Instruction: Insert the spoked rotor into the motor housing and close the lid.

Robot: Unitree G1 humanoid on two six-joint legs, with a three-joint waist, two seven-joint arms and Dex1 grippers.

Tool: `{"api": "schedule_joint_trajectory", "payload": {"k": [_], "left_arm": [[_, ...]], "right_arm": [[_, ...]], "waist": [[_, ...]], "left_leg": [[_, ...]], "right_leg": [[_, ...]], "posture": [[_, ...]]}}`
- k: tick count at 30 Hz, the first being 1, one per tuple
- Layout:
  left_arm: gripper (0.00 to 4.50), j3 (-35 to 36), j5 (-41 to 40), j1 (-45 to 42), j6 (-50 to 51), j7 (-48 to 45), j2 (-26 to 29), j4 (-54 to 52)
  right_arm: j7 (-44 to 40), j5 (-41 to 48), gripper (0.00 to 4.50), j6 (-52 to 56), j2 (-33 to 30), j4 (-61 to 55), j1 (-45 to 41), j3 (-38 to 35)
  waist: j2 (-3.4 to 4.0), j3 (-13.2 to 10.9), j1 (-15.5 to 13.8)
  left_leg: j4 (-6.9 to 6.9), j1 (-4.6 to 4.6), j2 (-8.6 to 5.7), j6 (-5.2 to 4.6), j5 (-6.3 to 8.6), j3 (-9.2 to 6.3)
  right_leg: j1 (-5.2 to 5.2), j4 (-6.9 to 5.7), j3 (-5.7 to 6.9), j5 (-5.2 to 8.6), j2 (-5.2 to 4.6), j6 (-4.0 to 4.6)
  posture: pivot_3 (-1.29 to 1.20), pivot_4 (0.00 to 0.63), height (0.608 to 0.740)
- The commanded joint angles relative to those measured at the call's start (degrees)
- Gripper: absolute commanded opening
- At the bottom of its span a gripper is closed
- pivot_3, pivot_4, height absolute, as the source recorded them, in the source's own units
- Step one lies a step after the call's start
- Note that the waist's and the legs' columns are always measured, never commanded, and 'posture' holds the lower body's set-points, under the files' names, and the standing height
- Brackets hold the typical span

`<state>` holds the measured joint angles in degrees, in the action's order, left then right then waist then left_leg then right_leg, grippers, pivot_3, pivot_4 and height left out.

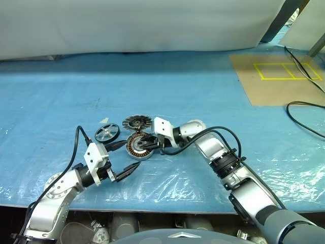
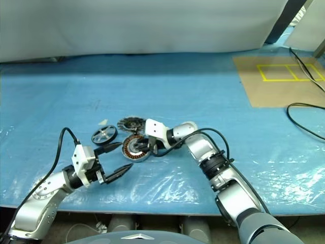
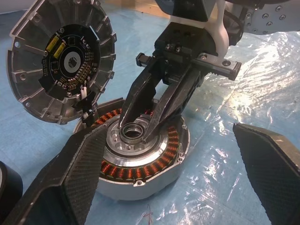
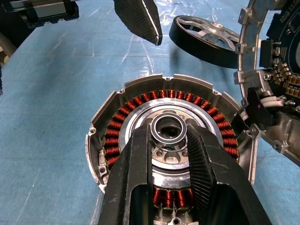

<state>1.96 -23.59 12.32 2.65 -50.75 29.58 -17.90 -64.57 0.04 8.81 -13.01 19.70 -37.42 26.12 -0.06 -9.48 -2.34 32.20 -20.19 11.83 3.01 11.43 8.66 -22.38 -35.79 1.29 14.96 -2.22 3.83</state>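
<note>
So from the head camera, the motor housing sits on the blue table cover with the right gripper reaching in from the right and nipped onto its middle, while the left gripper hangs just in front of it, fingers spread wide and empty. The spoked rotor lies flat to the housing's left and the lid sits right behind it, so nothing's inserted yet. The left wrist cam is where I'd start worrying: the right fingers pinch only the small hub ring in the centre of the copper windings, a tiny shiny grip that could slip or tip the housing. The lid stands propped on edge against the housing, looks wired to it, so any tug could flop it onto the windings. Right wrist cam: both fingers straddle that hub, rotor parked just beyond the rim, meaning the right fingers are blocking exactly where it has to drop.
</note>
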Motion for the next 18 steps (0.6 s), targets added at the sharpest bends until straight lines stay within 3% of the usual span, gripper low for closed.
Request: {"api": "schedule_joint_trajectory", "payload": {"k": [1, 4, 12, 18], "left_arm": [[4.50, 0.15, -0.03, 0.33, -1.17, -0.13, -0.06, -0.68], [4.50, 0.00, 0.03, 0.16, -1.30, -0.18, -0.10, -0.51], [4.50, -0.29, 0.02, -0.16, -1.28, -0.20, -0.19, -0.27], [4.50, -0.46, -0.16, -0.25, -1.08, -0.20, -0.38, -0.38]], "right_arm": [[0.11, -0.19, 0.66, -0.46, 0.30, -0.13, -0.67, 0.03], [0.46, -0.36, 0.66, -1.32, 0.33, 0.05, -0.67, -0.12], [1.02, -0.08, 3.34, -1.06, -0.74, -0.89, -0.74, -1.24], [-0.78, 5.81, 3.34, 5.33, -0.90, -5.60, -1.74, -5.15]], "waist": [[0.00, 0.00, 0.00], [0.00, 0.00, 0.00], [0.00, 0.00, -0.01], [0.00, 0.00, -0.15]], "left_leg": [[0.00, 0.00, 0.00, 0.00, 0.00, 0.00], [0.01, 0.00, 0.00, 0.00, 0.00, 0.00], [0.01, -0.01, 0.00, 0.00, 0.00, 0.00], [0.04, -0.02, -0.01, -0.01, 0.00, 0.00]], "right_leg": [[0.01, 0.00, 0.00, 0.00, 0.00, 0.00], [0.01, 0.00, 0.00, 0.00, 0.00, 0.00], [0.01, 0.00, 0.00, 0.00, 0.00, 0.00], [0.02, 0.00, 0.00, -0.01, -0.01, -0.01]], "posture": [[0.00, 0.150, 0.740], [0.00, 0.150, 0.740], [0.00, 0.150, 0.740], [0.00, 0.150, 0.740]]}}
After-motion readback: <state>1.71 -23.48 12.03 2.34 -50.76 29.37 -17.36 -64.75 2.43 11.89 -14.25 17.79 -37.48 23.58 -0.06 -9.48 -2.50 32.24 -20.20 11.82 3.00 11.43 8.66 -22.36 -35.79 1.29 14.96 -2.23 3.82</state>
